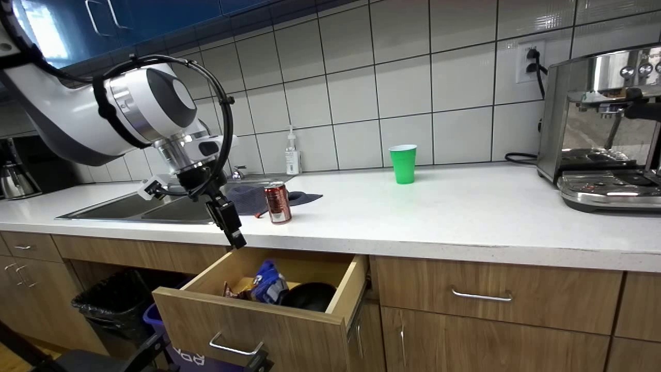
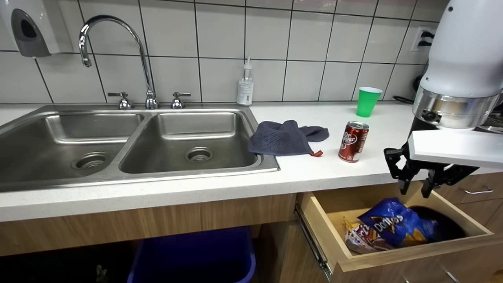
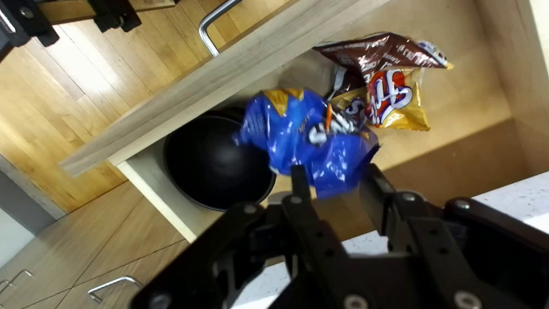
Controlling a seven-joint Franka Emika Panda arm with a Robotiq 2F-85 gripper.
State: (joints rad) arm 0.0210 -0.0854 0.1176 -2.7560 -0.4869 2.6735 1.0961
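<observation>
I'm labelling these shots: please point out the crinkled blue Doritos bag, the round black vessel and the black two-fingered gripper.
Crinkled blue Doritos bag (image 3: 297, 136): wrist view, middle of its printed wrapper.
Round black vessel (image 3: 216, 165): wrist view, its dark inside.
Black two-fingered gripper (image 2: 415, 189): in an exterior view, midway between its fingertips.

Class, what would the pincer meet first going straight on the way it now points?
Probably the crumpled, glossy blue Doritos bag in the wooden drawer below the black pincer, though depth is unclear.
</observation>
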